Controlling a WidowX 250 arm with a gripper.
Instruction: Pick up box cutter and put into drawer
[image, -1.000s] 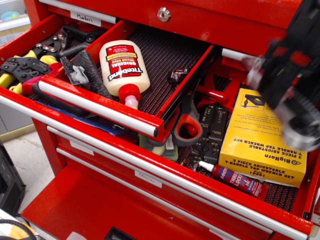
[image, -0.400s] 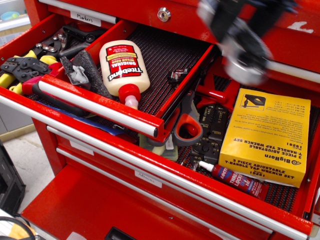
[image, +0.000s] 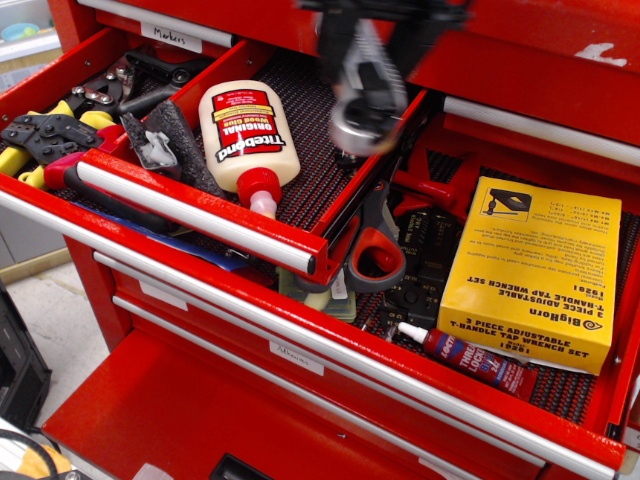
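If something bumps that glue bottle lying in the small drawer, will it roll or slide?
The glue bottle lies on its side on the ribbed mat of the drawer, so sliding seems unlikely. Its rounded body might roll slightly, though the grey sanding block beside it would probably stop it.

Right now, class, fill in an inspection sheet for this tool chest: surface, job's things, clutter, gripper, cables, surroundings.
Surface: narrow red drawer open, dark ribbed mat bare at the back.
Job's things: box cutter held above the drawer's right rear, shiny butt end down, blurred.
Clutter: glue bottle and grey scraper in the drawer; yellow box, red-handled scissors in the wider drawer below.
Gripper: gripper at top edge, blurred, shut on box cutter.
Cables: black cable at bottom left corner.
Surroundings: pliers in left drawer.
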